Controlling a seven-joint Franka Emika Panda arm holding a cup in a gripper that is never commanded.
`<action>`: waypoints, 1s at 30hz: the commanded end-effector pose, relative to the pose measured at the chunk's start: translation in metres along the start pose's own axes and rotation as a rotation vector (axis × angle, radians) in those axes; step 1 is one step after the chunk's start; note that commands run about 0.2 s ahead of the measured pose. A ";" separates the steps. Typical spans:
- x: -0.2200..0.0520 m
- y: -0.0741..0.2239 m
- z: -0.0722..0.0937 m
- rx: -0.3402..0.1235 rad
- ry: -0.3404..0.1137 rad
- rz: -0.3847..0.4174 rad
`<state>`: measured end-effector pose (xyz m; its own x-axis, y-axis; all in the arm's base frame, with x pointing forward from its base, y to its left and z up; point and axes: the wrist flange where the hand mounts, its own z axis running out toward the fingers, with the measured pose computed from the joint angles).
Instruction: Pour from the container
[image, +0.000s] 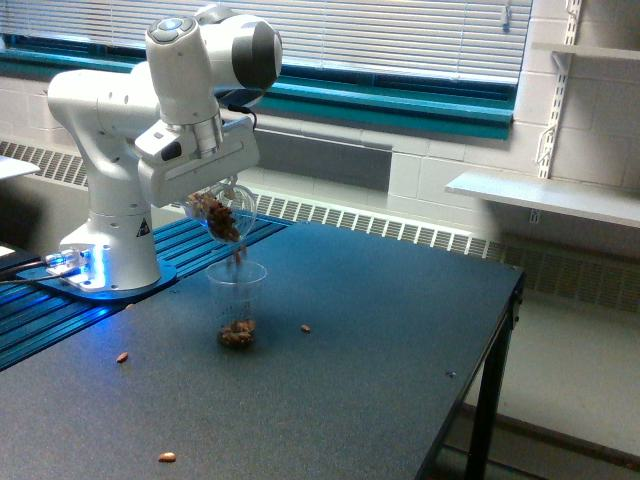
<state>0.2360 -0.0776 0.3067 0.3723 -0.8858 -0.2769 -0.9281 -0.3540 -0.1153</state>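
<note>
Gripper (212, 190) clamps small clear round-mouthed container (222, 213), tipped over tapered clear plastic cup (236, 305); brown nuts falling (strays already on dark table (380, 340)). Risk: steeper tilt dumps them past the rim

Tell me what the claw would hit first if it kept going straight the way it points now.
Likely nothing on the table, as it points about level, above the plastic cup; the claw is mostly hidden, so depth is uncertain.
</note>
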 end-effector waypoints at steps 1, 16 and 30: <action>0.004 0.015 0.005 0.013 -0.016 0.019; 0.008 0.022 0.009 0.009 -0.032 0.016; 0.009 0.024 0.018 0.007 -0.058 0.004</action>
<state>0.2282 -0.0850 0.2912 0.3665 -0.8735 -0.3204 -0.9301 -0.3523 -0.1036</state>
